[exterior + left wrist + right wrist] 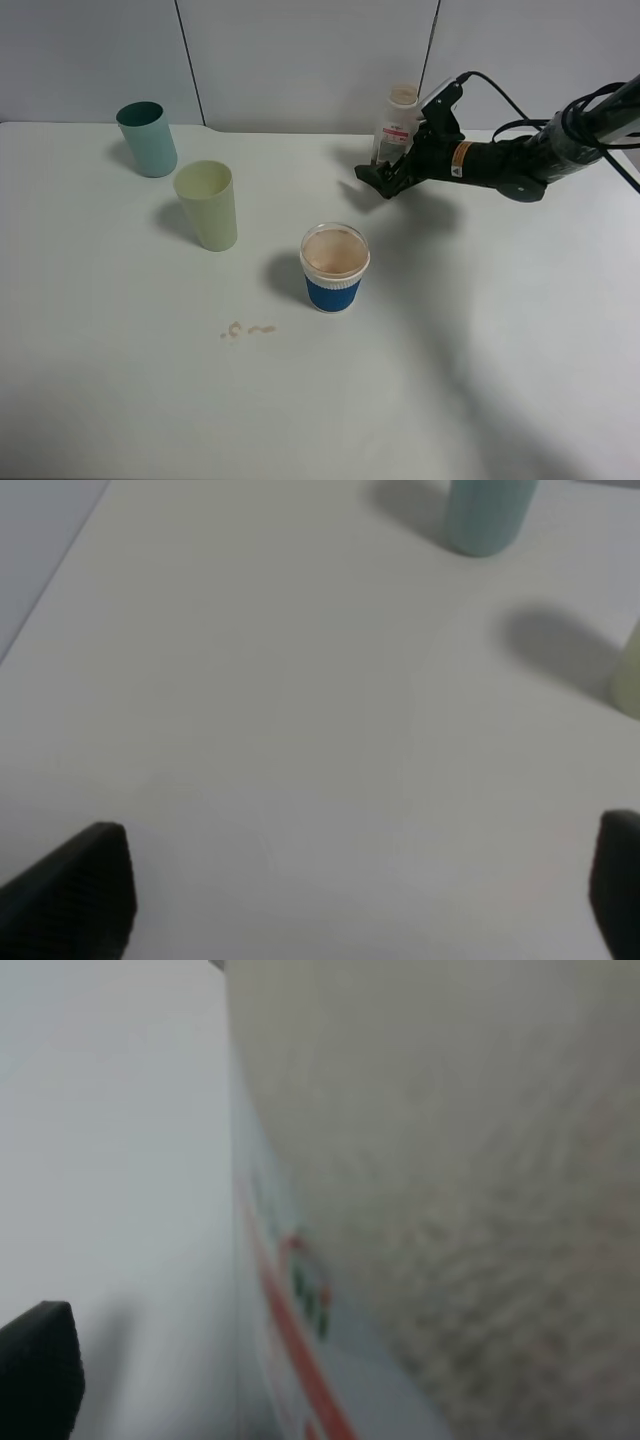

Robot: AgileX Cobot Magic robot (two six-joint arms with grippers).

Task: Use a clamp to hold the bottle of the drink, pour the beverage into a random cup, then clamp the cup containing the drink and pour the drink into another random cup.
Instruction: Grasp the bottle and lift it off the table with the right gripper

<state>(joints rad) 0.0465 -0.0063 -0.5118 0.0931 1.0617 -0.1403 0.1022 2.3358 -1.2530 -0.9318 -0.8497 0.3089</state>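
The bottle [398,122] is seen standing upright at the back of the white worktop [520,380], close to the wall. The right pincer [383,176] is held low just in front of the bottle, with its jaws spread wide. In the right wrist view the bottle [430,1210] fills most of the picture, its label [290,1320] blurred. One dark finger [40,1370] is seen apart from the bottle's side, so nothing is clamped.

The pale yellow-green tumbler [207,205] is placed upright left of the middle. The teal tumbler [147,138] stands behind it, further left. The blue-sleeved paper cup [335,267] is set near the middle, its inside brownish. A few small brown drops [247,329] are spotted on the worktop in front of the two nearer cups.

The left pincer [350,890] is seen only in its wrist view, its jaws wide apart over bare worktop.
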